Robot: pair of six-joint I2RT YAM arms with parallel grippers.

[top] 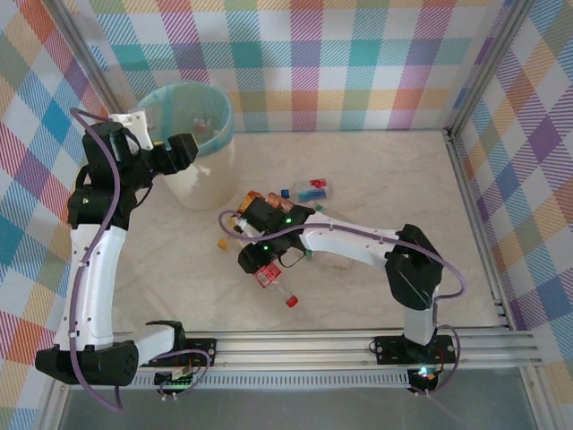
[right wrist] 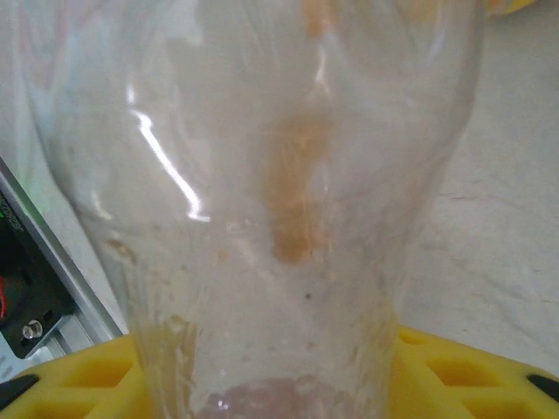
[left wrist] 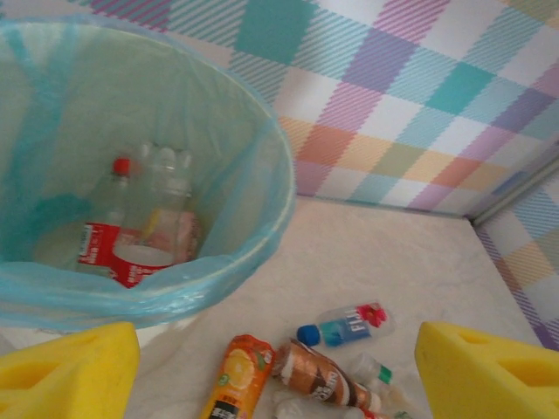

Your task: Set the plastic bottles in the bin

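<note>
Your left end effector (top: 190,148) hangs over the near rim of the bin (top: 201,181), which stands at the far left of the counter (top: 394,179). Its yellow fingers (left wrist: 70,367) are spread wide with nothing between them. Inside the bin's blue-green liner (left wrist: 262,188), the left wrist view shows a red-labelled bottle (left wrist: 103,243) with a red cap, beside another clear, pale bottle (left wrist: 168,196).

Your right end effector (top: 264,267) sits near the middle of the counter, closed around a clear bottle (right wrist: 279,218) with a red label. Its red cap (top: 291,302) points toward the near edge. You cannot tell whether it is lifted off the counter.

Just beyond it, loose bottles lie in a cluster: an orange-labelled bottle (left wrist: 236,375), a brown bottle (left wrist: 319,377), and a blue-capped bottle (left wrist: 345,325) farther right.
</note>
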